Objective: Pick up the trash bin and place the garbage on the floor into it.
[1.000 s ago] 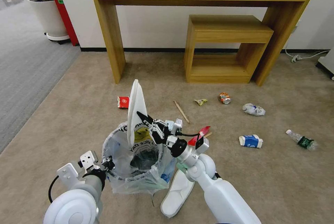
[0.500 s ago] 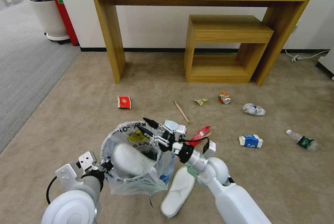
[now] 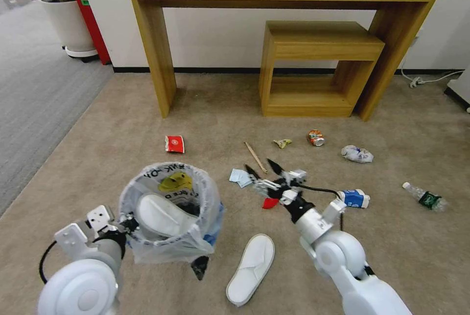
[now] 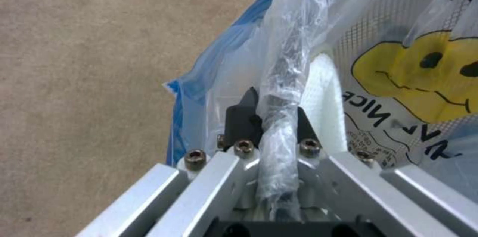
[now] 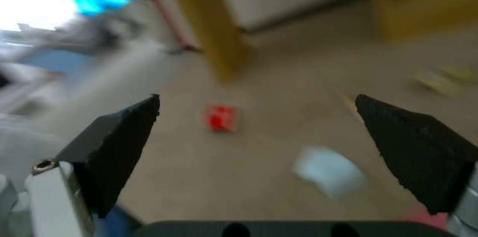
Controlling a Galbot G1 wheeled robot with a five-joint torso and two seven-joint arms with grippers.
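Left gripper (image 4: 271,117): fingers pinched on the bagged rim of the trash bin (image 3: 169,217), which it holds just above the floor (image 3: 122,138) at the robot's left front; one white slipper (image 3: 159,214) lies inside. Right gripper (image 3: 263,172): fingers spread wide and empty, poised above the pale blue tissue (image 3: 240,177) and a red wrapper (image 3: 269,202). Likely risk: the thin bag may slip from the pinch and tilt the bin; a second slipper (image 3: 250,268) lies just beside it.
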